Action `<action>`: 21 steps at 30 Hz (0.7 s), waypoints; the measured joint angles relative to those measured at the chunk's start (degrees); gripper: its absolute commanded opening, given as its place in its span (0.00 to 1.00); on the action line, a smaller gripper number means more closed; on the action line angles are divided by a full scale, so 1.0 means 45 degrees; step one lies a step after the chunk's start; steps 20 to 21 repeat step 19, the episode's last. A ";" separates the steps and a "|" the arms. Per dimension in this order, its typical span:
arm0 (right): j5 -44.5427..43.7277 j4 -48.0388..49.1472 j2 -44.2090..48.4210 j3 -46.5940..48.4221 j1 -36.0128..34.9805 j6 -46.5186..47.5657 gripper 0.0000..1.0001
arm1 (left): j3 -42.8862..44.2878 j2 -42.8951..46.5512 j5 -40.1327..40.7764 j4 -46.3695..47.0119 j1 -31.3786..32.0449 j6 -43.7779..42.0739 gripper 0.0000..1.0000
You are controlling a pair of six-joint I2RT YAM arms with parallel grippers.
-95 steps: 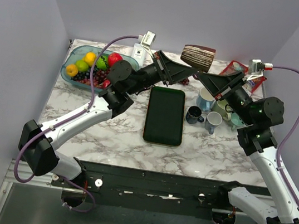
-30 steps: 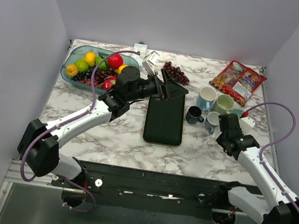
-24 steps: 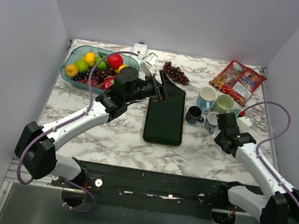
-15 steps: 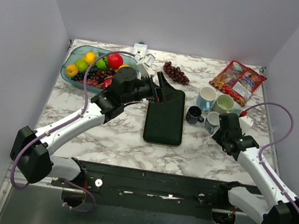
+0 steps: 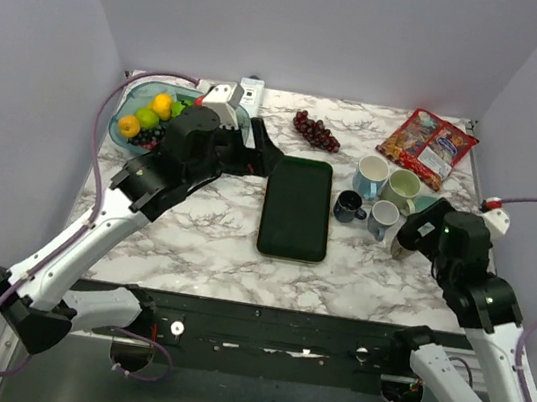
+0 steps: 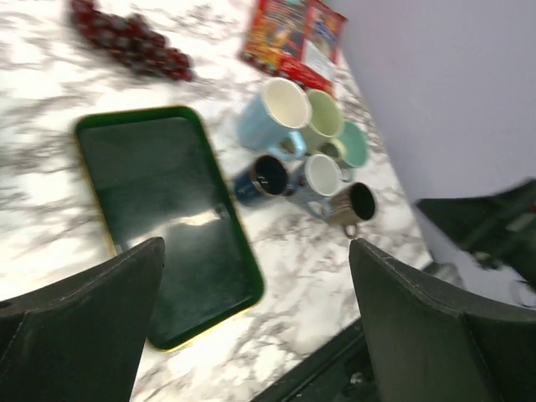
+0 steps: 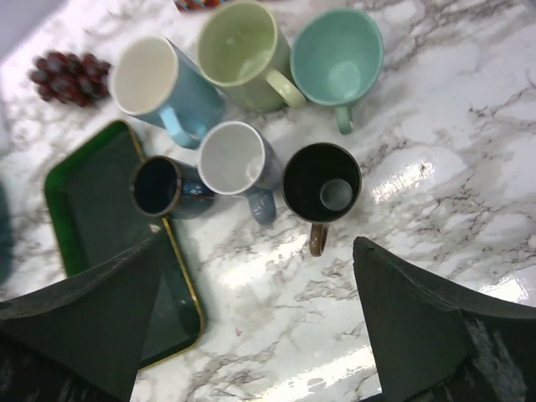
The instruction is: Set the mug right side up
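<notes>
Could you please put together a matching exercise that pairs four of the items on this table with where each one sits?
Column 1
1. green tray
2. grapes
3. snack packet
4. brown mug

Column 2
A. in the far right corner
B. standing open end up, to the right of the tray
C. lying flat in the middle, between the two arms
D. just beyond the tray's far end

Pairs: 1-C, 2-D, 3-A, 4-B
</notes>
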State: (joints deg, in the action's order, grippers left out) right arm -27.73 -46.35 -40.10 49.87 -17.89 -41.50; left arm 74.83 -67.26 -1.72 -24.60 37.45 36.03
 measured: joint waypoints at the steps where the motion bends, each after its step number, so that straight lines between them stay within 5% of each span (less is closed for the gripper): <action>1: -0.0053 -0.0180 0.0321 0.0311 0.0000 0.0015 1.00 | 0.0073 0.0393 0.0529 -0.0486 0.0000 -0.0262 0.99; 10: -0.1205 -0.1268 0.1472 0.2365 0.0000 0.0685 1.00 | 0.0282 0.2924 0.3691 -0.2958 -0.0063 -0.1520 0.99; 21: -0.1685 -0.1540 0.1588 0.2574 0.0000 0.0908 1.00 | -0.0024 0.3512 0.4260 -0.3230 -0.0073 -0.1690 0.99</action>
